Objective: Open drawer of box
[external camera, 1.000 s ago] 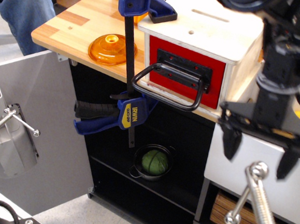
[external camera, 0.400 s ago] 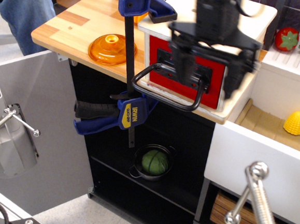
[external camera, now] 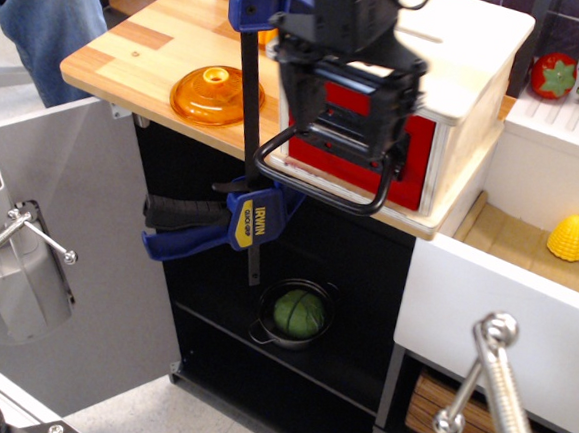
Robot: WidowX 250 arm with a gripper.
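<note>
The box (external camera: 470,52) is a pale wooden cube with a white top, standing on the wooden counter. Its drawer (external camera: 417,158) has a red front and looks shut. A black mounting plate and a large black loop handle (external camera: 324,187) stick out from it toward the camera. My gripper (external camera: 350,116) hangs right in front of the red front, just above the loop handle. It is open and holds nothing. One finger (external camera: 300,102) is left of the plate and the other is in front of its right part. The gripper hides most of the plate.
A blue bar clamp (external camera: 252,217) grips the counter edge left of the box. An orange lid (external camera: 217,93) lies on the counter (external camera: 143,39). A pot with a green ball (external camera: 299,314) sits on the shelf below. A pulled-out white cabinet drawer (external camera: 493,303) holds a yellow corn (external camera: 569,239).
My gripper has moved left and up, from over the white cabinet drawer to right in front of the red drawer. It stays open. The drawer has not moved.
</note>
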